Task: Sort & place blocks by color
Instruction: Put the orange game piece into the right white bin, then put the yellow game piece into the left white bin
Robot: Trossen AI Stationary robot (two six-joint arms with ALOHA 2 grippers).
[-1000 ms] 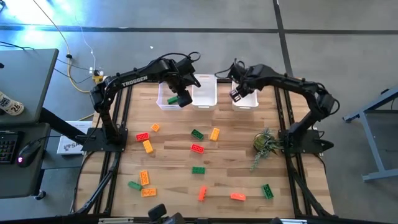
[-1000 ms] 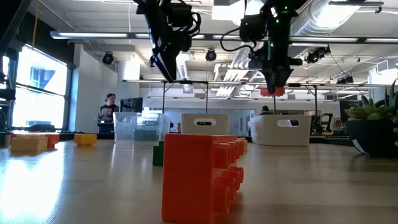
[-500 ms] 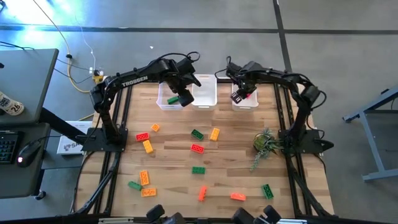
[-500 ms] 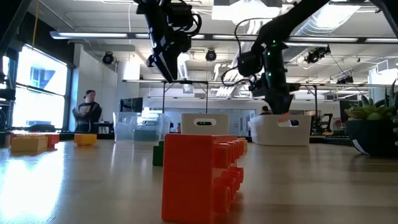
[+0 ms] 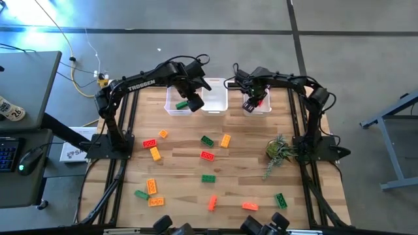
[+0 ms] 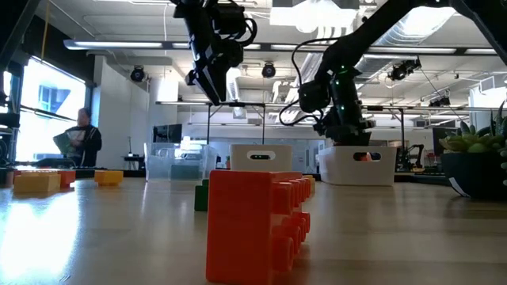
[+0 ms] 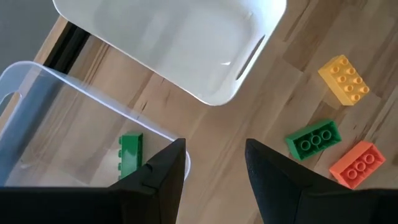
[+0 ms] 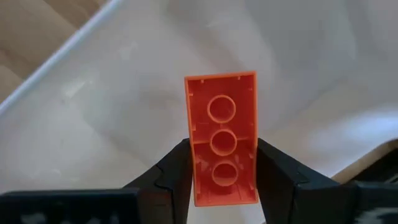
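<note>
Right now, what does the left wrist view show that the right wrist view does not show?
Only the left wrist view: a green block lying in the clear bin, the empty white bin, and yellow, green and red-orange blocks on the wooden table.

Only the right wrist view: the right gripper holding a red-orange block upside down over a white bin.

Both: a pale bin seen past dark fingers.

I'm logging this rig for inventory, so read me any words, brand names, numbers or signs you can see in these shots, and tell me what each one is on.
"TROSSEN": white letters along the left arm, seen in the high view.
Round tag on the desk at the picture's left: bears a dark "26".
White sheet beside the table: print too small to read.
Nothing else carries legible text.
</note>
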